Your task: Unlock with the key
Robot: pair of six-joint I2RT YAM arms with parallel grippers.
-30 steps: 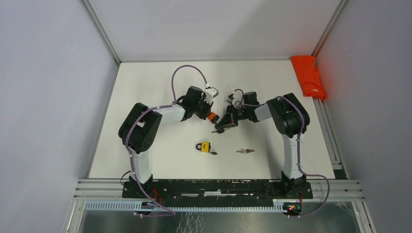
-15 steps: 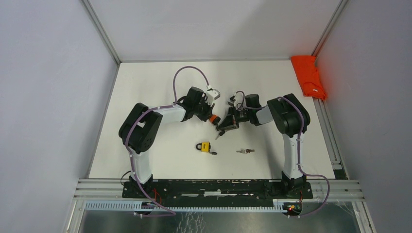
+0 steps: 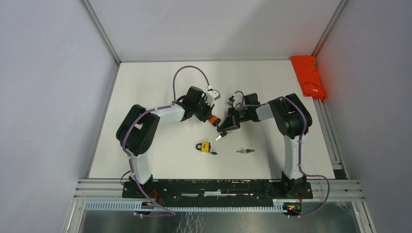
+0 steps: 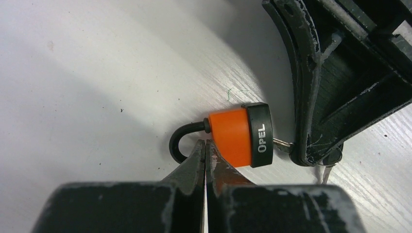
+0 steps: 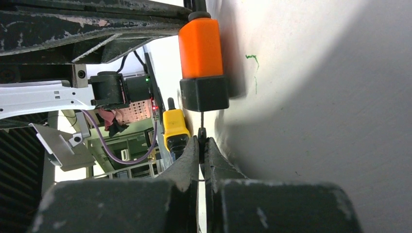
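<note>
The orange padlock [image 4: 233,137] is held low over the table [image 4: 97,73], just beyond the yellow padlock [image 3: 204,146]. The left end effector [image 4: 204,146] pinches its shackle, and the right end effector [image 5: 201,141] is clamped on the key [image 4: 281,142] in its base. The lock looks small, rigid and dense. The thin key could slip or bend, so its head wants a square grip.
</note>
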